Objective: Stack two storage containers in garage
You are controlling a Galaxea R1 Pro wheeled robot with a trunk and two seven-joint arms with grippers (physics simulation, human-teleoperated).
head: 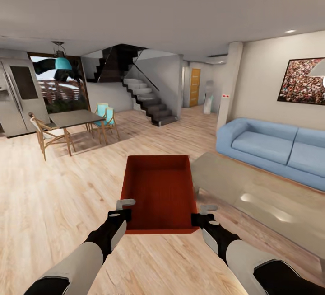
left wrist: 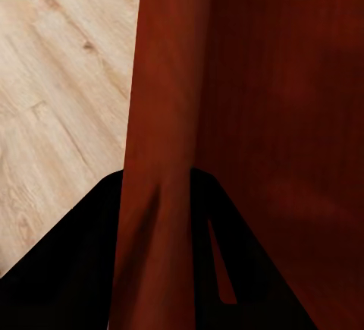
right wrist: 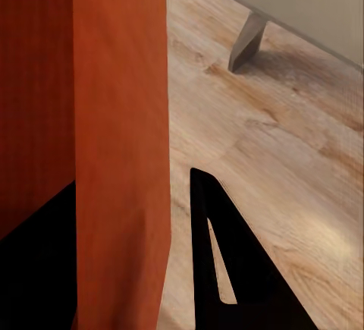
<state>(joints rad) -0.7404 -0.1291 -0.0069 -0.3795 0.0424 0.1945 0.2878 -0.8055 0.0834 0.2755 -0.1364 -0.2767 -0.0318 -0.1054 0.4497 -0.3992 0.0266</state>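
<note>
One red-orange storage container (head: 160,193) is held up over the wood-plank floor (head: 54,186) of the living room, at the middle of the head view. The left tool (head: 123,211) is clamped over its wall at about 7 o'clock and the right tool (head: 203,213) at about 5 o'clock; each wrist view shows a dark finger (left wrist: 220,254) either side of that thin wall. The carry to the garage looks barely begun. The next move calls for driving out past the blue sofa (head: 271,143) at 3 o'clock and the glass coffee table (head: 253,191), keeping both grips level.
</note>
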